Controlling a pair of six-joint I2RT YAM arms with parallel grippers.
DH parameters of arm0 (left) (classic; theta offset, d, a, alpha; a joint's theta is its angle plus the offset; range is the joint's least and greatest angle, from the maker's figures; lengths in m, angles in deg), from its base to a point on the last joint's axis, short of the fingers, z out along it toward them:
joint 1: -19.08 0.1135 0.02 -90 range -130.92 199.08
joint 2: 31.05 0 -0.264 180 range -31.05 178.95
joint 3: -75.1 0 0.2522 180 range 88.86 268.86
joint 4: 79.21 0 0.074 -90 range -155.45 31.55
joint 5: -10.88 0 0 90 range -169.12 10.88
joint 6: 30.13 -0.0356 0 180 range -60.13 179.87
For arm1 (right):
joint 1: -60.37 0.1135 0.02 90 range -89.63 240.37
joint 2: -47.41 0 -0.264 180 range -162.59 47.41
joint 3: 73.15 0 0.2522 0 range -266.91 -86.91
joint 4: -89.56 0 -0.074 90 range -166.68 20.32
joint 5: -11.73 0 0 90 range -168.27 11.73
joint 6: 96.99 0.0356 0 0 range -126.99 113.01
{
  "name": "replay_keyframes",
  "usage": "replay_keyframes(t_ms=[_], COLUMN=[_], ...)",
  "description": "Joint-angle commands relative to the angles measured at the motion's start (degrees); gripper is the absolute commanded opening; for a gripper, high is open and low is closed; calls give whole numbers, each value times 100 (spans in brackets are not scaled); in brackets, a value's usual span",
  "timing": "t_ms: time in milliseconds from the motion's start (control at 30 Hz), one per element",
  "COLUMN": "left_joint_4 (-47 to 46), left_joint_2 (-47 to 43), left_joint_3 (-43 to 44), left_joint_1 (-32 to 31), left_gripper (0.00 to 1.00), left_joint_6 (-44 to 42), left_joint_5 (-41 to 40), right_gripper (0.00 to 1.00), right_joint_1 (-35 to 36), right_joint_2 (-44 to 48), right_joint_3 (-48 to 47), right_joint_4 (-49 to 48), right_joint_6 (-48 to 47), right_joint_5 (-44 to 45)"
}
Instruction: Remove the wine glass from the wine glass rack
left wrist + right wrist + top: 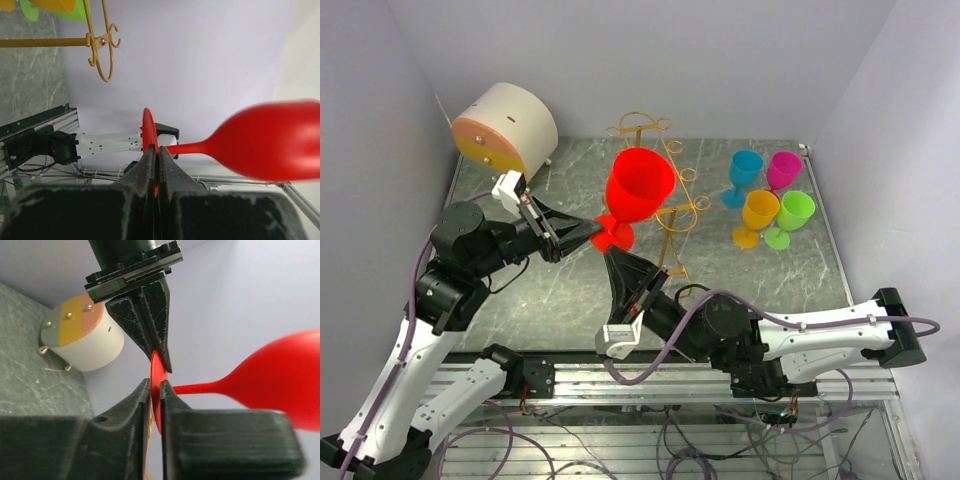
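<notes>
The red wine glass (640,185) hangs in the air just left of the golden wire wine glass rack (675,215), bowl towards the top camera. My left gripper (596,232) comes in from the left and is shut on the edge of the glass's round foot (148,127). My right gripper (617,263) comes from the near side and is shut on the same foot (158,371). The blurred red bowl (270,142) lies right of the left gripper (156,152). In the right wrist view the right gripper (156,388) faces the left fingers (155,320). A rack hook (102,47) shows at the upper left of the left wrist view.
A white drum with an orange and yellow face (505,130) lies at the back left. Blue (745,172), magenta (783,170), orange (758,212) and green (794,213) glasses stand at the back right. An aluminium rail (620,375) runs along the near edge.
</notes>
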Motion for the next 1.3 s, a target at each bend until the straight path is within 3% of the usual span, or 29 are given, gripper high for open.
replay_keyframes(t_ms=[0,67,200,300,400,500,667,867,1067,1133,1267], left_joint_4=[-609,-852,-1747,-2073,-1857,-1559,-801,334,1618,1823,1822], left_joint_2=[-137,-283,-712,-911,-1039,-1187,-1496,-1767,-1675,-1649,-1643], left_joint_3=[-161,-383,-1087,-1344,-1326,-1245,-1064,-741,-70,87,218], left_joint_1=[-10,-11,-10,-5,-10,-10,-10,-12,-10,-10,-9], left_gripper=[7,7,7,7,7,7,7,7,7,7,7], left_joint_6=[-219,-176,139,-49,-554,-1076,-1794,-2717,-3736,-3927,-4104], left_joint_5=[88,-18,-304,-410,-519,-711,-1180,-1866,-2598,-2714,-2640], right_gripper=[21,35,47,47,45,43,42,40,31,36,58], right_joint_1=[263,409,841,1069,1111,1110,1107,1110,1104,1102,1101], right_joint_2=[355,546,962,1155,1186,1104,1000,1005,149,-187,-575], right_joint_3=[93,126,155,-102,-816,-1409,-2078,-3046,-5062,-5639,-6172], right_joint_4=[-127,68,706,1740,3443,4533,5463,6021,7800,8172,8350], right_joint_6=[312,556,1217,2093,3358,4313,5281,6328,7779,8010,8086], right_joint_5=[308,653,1588,2318,2796,3150,3411,3043,1898,1383,836])
